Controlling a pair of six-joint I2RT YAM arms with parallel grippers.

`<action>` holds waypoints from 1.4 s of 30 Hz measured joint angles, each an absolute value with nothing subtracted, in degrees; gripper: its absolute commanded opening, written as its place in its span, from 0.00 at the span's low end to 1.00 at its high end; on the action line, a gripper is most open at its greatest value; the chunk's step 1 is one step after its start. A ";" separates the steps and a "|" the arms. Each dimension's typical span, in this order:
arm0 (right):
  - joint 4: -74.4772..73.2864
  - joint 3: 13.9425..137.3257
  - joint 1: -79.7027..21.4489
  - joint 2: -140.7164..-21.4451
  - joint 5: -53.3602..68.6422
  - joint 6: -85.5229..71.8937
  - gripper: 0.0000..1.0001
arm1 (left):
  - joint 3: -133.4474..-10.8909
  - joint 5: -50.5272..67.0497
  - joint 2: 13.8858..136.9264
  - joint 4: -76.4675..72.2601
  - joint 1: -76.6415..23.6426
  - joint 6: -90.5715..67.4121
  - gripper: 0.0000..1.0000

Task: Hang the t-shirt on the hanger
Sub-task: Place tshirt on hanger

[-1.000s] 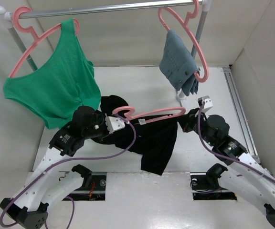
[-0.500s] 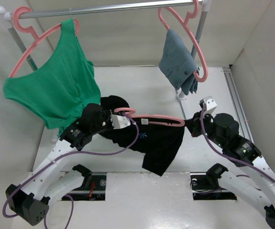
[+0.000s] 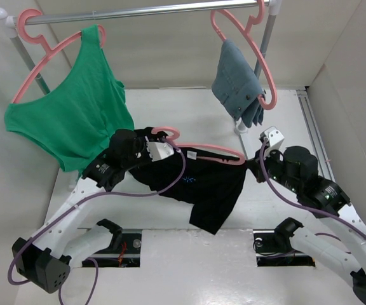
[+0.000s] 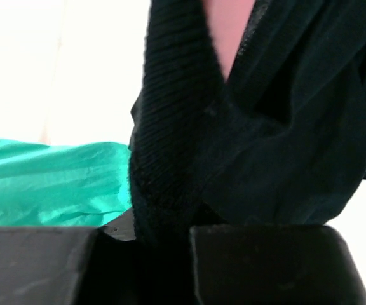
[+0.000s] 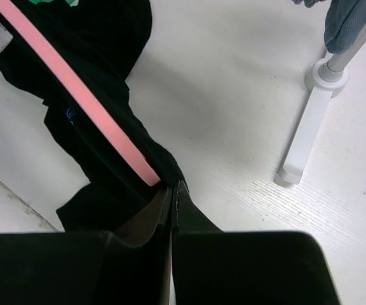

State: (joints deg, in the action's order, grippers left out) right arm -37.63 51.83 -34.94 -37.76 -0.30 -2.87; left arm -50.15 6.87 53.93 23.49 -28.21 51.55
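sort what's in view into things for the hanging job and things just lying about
For the job:
black t-shirt
pink hanger

Not part of it:
green tank top
blue-grey garment
clothes rail

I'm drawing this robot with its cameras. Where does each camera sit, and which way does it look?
Top external: high behind, looking down on the table; left arm and right arm show, bases at the bottom, t-shirt and hanger between them.
Left wrist: on the left arm, looking along its jaws, shut on the t-shirt; green top beside.
Right wrist: on the right arm, looking down past its shut jaws at the hanger's pink bar and table.
Shared: both wrist views show the t-shirt.
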 measured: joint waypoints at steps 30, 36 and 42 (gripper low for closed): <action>-43.07 69.80 -33.69 -50.85 20.05 7.44 0.00 | -45.54 -1.89 51.46 24.08 -34.39 60.84 0.00; -36.58 69.08 -37.63 -51.20 23.31 8.27 0.00 | -50.72 3.53 52.47 31.75 -39.05 55.64 0.00; -40.97 67.20 -37.65 -52.45 16.38 9.47 0.53 | -57.01 10.50 52.45 34.50 -39.16 52.56 0.00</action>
